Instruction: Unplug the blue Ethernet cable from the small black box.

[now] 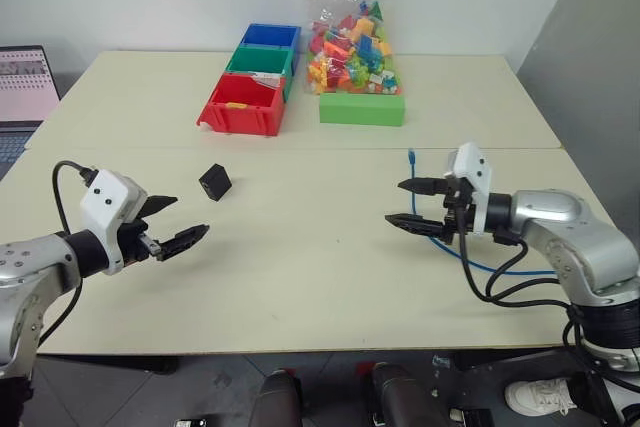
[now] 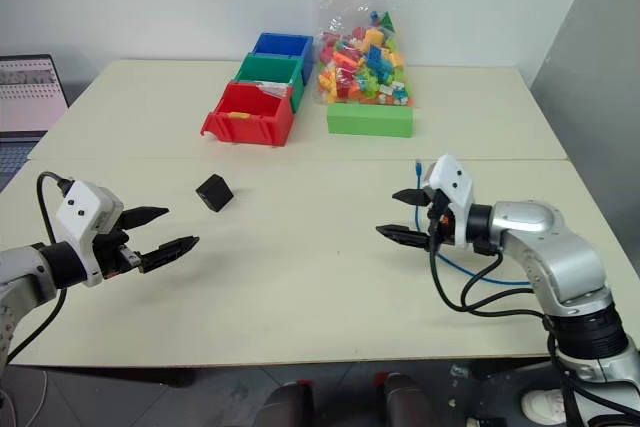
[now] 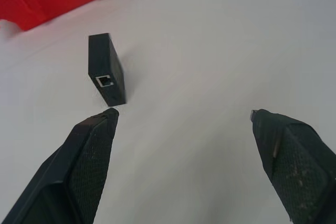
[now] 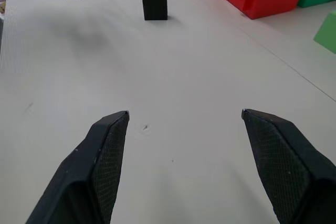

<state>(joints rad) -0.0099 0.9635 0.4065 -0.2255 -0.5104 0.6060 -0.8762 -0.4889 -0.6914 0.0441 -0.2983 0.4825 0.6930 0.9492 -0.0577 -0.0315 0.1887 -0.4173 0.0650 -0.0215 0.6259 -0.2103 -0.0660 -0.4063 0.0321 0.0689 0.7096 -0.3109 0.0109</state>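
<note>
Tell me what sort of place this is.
Probably a robotics lab or test room: a plain table holding coloured bins, a bag of toy bricks, and a laptop at its edge.

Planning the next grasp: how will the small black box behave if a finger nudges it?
The small black box stands on a narrow edge, so it would probably tip over. Small and plastic-looking, its port empty, it likely slides easily across the smooth table.
</note>
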